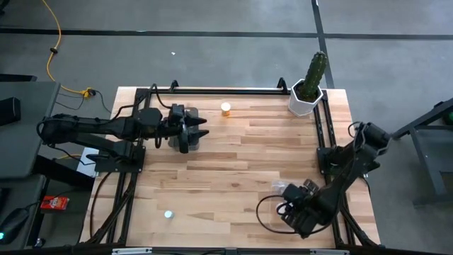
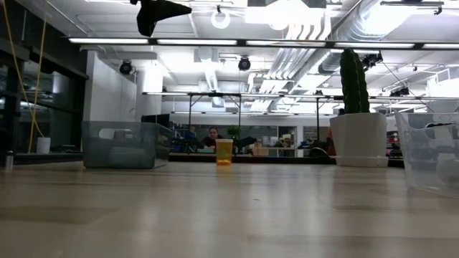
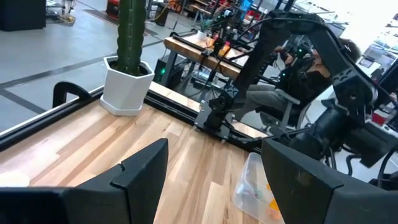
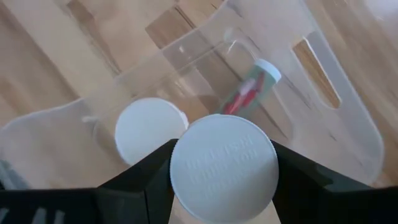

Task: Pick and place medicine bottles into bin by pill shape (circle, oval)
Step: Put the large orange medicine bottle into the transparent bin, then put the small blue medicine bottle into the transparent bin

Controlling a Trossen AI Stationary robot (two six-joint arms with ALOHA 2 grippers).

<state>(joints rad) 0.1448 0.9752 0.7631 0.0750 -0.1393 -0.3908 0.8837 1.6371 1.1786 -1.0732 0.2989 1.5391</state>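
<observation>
in the right wrist view a white cap [image 4: 224, 167] covers the bottle body under it, and the tool's fingers [image 4: 134, 186] run off the picture's edge. the bin [image 1: 301, 202] hides under the right arm from above. the teal-topped bottle [image 1: 168, 214] is too small to read.

One bottle [image 1: 226, 108] near the table's [image 1: 241, 163] far edge, cactus [image 1: 315, 74] at its far-right corner, perhaps another bottle [image 1: 168, 214] near-left.

text: embossed lettering, not legible | on: round white plastic bottle cap [image 4: 224, 167] between the right gripper's fingers
</observation>
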